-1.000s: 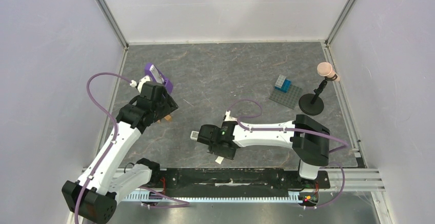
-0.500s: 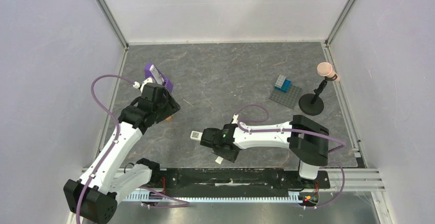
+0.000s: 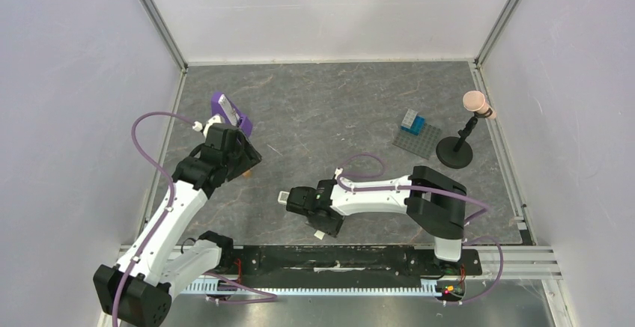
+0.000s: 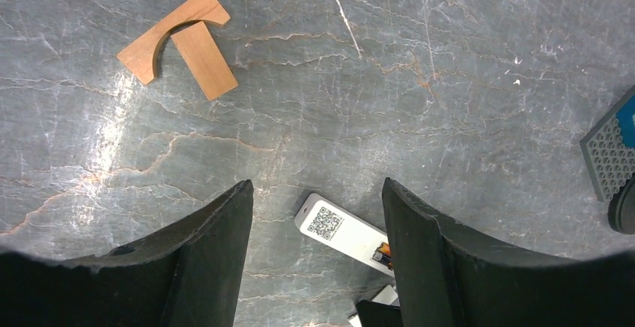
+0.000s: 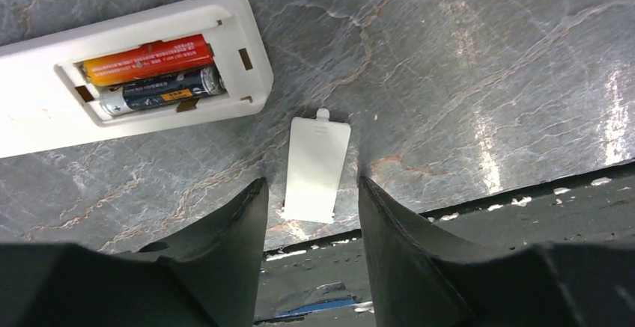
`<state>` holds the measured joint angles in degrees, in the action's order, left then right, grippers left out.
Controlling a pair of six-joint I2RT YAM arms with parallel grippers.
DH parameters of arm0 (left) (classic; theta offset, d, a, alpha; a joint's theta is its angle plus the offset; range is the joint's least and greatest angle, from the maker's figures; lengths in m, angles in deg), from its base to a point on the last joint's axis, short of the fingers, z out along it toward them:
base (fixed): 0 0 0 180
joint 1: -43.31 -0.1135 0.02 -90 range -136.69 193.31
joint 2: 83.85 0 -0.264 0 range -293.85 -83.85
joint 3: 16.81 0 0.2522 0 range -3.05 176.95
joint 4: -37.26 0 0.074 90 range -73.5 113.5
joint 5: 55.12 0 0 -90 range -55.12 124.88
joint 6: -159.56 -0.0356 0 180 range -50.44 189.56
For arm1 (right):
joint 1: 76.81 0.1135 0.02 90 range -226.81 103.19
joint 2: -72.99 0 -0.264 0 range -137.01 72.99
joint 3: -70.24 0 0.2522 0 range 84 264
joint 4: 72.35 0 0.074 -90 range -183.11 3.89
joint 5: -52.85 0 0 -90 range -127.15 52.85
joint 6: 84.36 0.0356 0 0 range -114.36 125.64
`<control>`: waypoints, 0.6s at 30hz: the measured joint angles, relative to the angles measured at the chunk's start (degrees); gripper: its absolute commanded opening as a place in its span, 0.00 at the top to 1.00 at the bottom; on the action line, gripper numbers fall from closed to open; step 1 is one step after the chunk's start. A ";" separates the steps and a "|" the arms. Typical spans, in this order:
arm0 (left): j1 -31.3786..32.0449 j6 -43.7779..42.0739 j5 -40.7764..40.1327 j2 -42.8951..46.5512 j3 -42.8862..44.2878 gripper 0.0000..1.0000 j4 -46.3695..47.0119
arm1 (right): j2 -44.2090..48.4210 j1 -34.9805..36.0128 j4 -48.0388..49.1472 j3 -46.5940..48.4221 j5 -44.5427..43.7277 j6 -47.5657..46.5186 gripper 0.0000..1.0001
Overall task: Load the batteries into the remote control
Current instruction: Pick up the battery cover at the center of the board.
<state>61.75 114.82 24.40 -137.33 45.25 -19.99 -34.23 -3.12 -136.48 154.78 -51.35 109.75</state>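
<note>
Slim white rectangular plastic remote control lies back-up on the grey marbled counter, bay open. 2 batteries sit side by side in the bay: 1 red-orange cylinder, 1 dark cylinder with silvery tip. Loading looks done. Likely left: refit 1 flat white plastic cover strip, just beside the remote. Over that strip hangs the right gripper, jaws apart, empty. Well off from the remote, the left gripper, jaws apart, empty.

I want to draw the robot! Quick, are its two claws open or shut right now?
Left gripper: open, holding nothing.
Right gripper: open, holding nothing.
</note>
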 measured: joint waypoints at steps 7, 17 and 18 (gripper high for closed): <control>-0.11 0.00 -0.55 1.14 -0.13 0.30 0.37 | -0.76 -0.81 -1.33 0.72 2.29 -1.14 0.65; -0.37 0.00 -0.39 1.46 -0.81 0.31 0.37 | -0.79 -1.20 -0.87 0.72 2.69 -2.01 0.72; -0.37 0.00 -0.15 1.62 -0.90 0.31 0.37 | -0.79 -1.22 -0.83 0.74 2.49 -2.32 0.72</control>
<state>61.37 114.82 24.24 -135.71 44.35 -19.61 -35.01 -4.35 -137.31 155.52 -48.86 107.44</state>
